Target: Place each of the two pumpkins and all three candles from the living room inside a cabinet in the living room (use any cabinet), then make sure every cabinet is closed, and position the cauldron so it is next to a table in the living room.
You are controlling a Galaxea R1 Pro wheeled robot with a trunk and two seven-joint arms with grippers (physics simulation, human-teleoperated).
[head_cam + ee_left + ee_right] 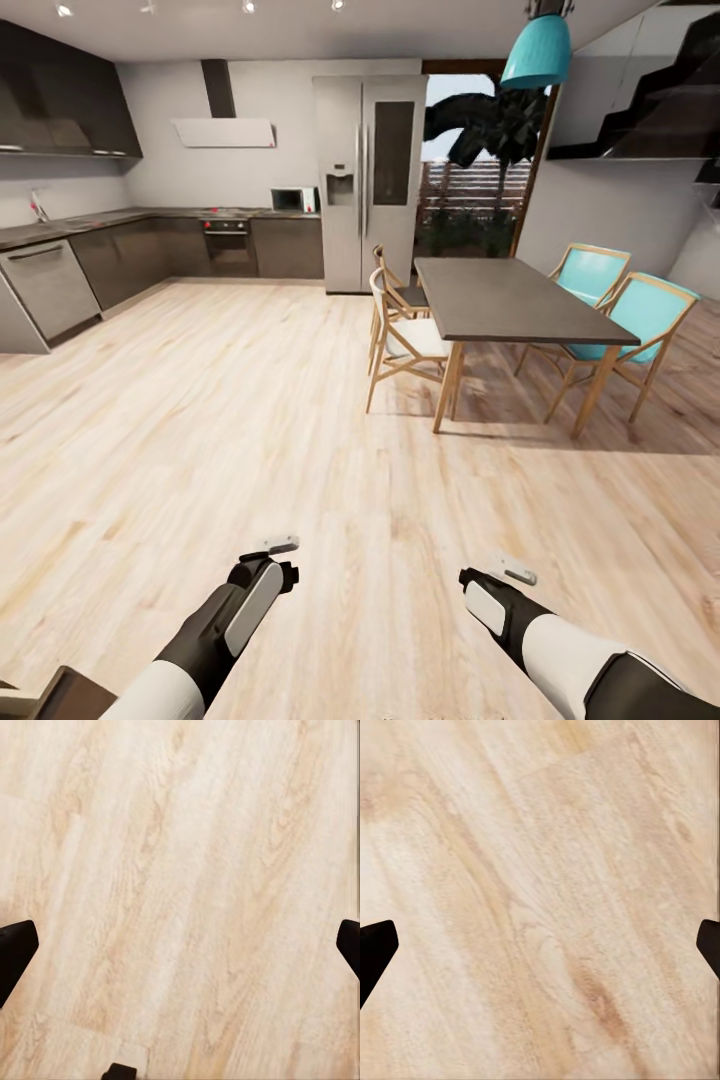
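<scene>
**Robot facing the kitchen and dining area, both arms held low over bare floor**

The robot is looking across a wide stretch of pale wood floor toward a kitchen. Both arms are reaching forward and down at the near edge of the head view. The left gripper is hanging over the planks with nothing in it; from its wrist camera the two dark fingertips are sitting at opposite edges of the picture, spread wide, with only wood grain between them. The right gripper is hovering the same way, its fingertips likewise far apart and holding nothing, plank seams running beneath.

Ahead on the right, a tall dining table with a dark top and light wooden legs is standing on the floor. Two pale wooden chairs are tucked at its left side and two turquoise chairs at its right. A turquoise pendant lamp is hanging above it. Behind the table a steel double-door fridge is standing against the back wall, with a doorway to greenery just beside it.

To the left, grey kitchen units are running along two walls, with an oven built in under a white extractor hood and a small microwave sitting on the counter near the fridge.

From where I am standing, the pumpkins, candles, cauldron, low cabinet and coffee table are somewhere outside this stretch of room.
</scene>
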